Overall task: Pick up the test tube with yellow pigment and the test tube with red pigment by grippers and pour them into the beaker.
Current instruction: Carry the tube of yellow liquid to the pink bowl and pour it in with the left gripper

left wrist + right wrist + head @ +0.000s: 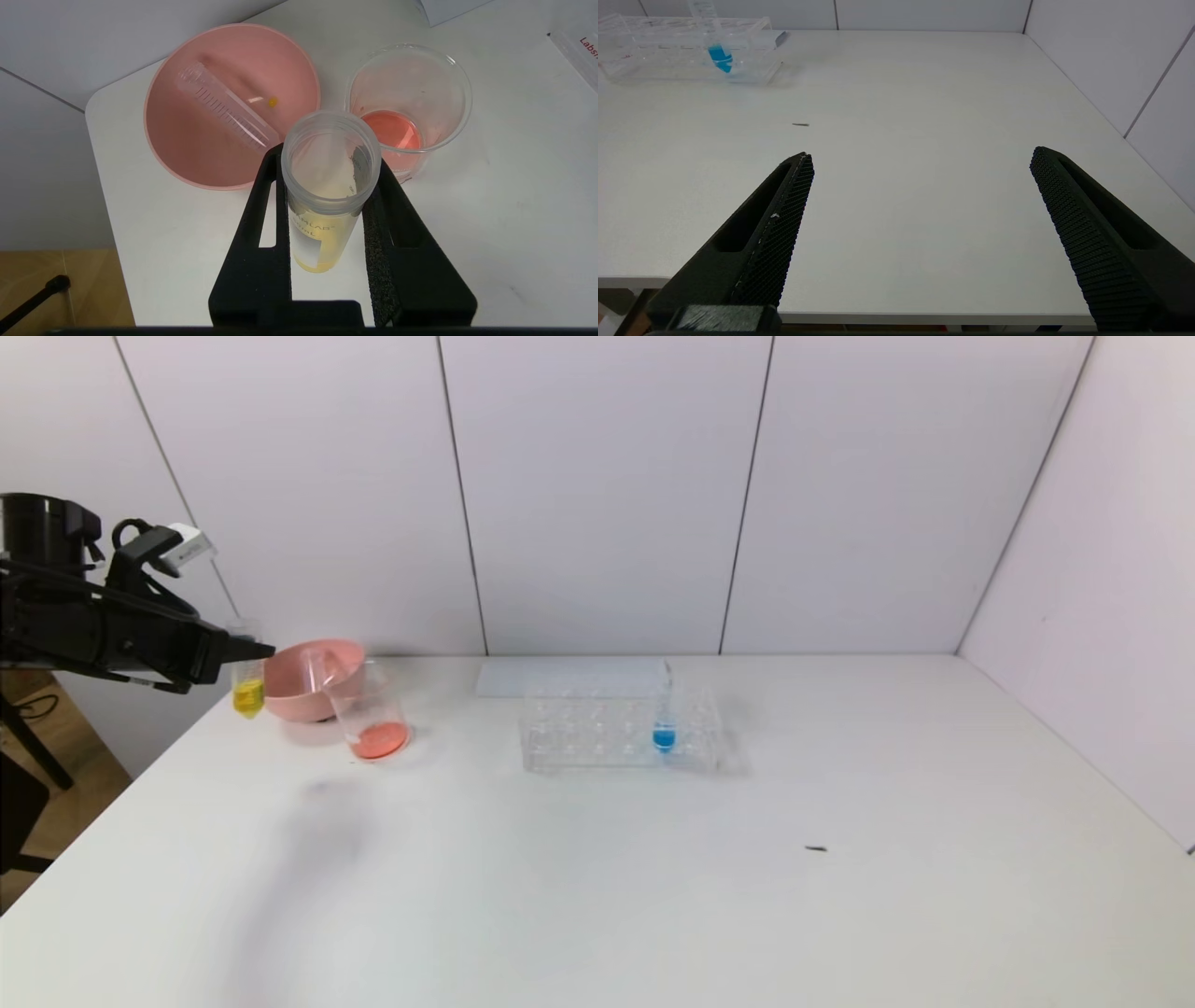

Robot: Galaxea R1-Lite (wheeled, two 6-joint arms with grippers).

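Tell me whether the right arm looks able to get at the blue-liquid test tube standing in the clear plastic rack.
Probably yes. The right gripper hovers open at the near table edge, and bare white tabletop lies between it and the blue-liquid test tube, alone in the clear plastic rack.

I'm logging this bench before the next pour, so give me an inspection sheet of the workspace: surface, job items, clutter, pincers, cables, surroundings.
Surface: white table, one small dark speck on it.
Job's things: test tube with yellow pigment held upright near the table's far left corner; beaker holds red-orange liquid; an emptied tube lies in the pink bowl, beside a yellow drop.
Clutter: clear rack with one blue-liquid tube; flat white box behind it.
Pincers: left pincer shut on the yellow tube; right pincer open, above the table's near right part.
Cables: black cables on the left arm.
Surroundings: white wall panels; wooden floor at left.
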